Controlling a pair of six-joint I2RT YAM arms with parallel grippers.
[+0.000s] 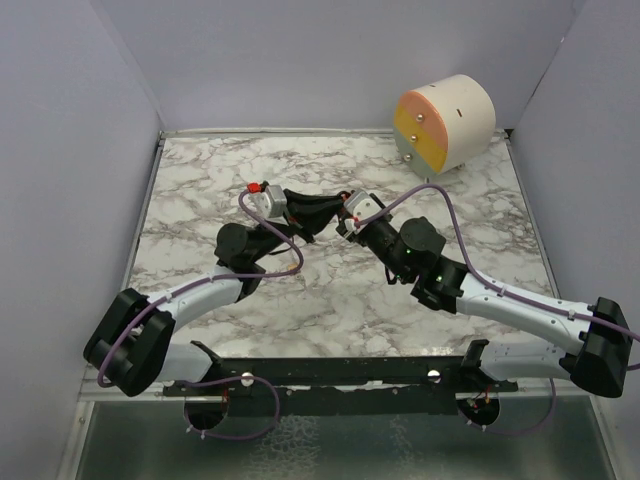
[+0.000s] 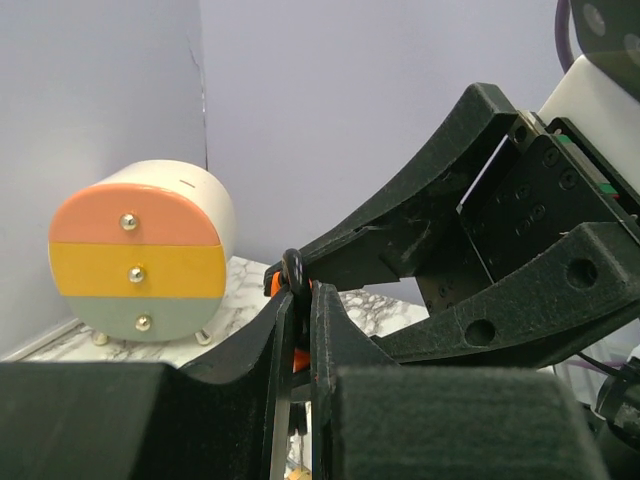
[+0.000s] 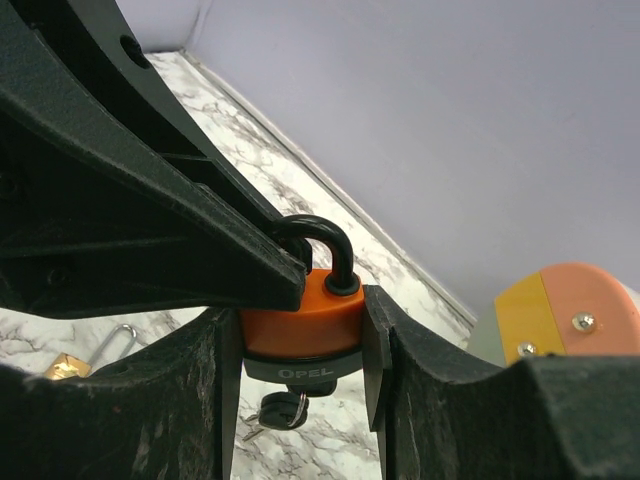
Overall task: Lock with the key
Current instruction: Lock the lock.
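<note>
1. The orange padlock [image 3: 300, 320] with black steel shackle. Top view: mostly covered where the two grippers meet at the middle of the white marble table [image 3: 300, 185]. Right wrist view: both flanks sit behind the right gripper's fingers [image 3: 215, 400], and one shackle leg is behind the left gripper [image 3: 292, 268]. Left wrist view: only the shackle crown and orange slivers show.
2. The small dark key [image 3: 280, 408] under that padlock. Head and ring only, blurred, blade unseen.
3. The small brass padlock [image 3: 68, 366] with silver shackle. Body partly behind a finger.
4. The cream drum-shaped drawer unit [image 3: 560, 320], at the table's far right corner. Right wrist view: cut by the picture's right edge.
</note>
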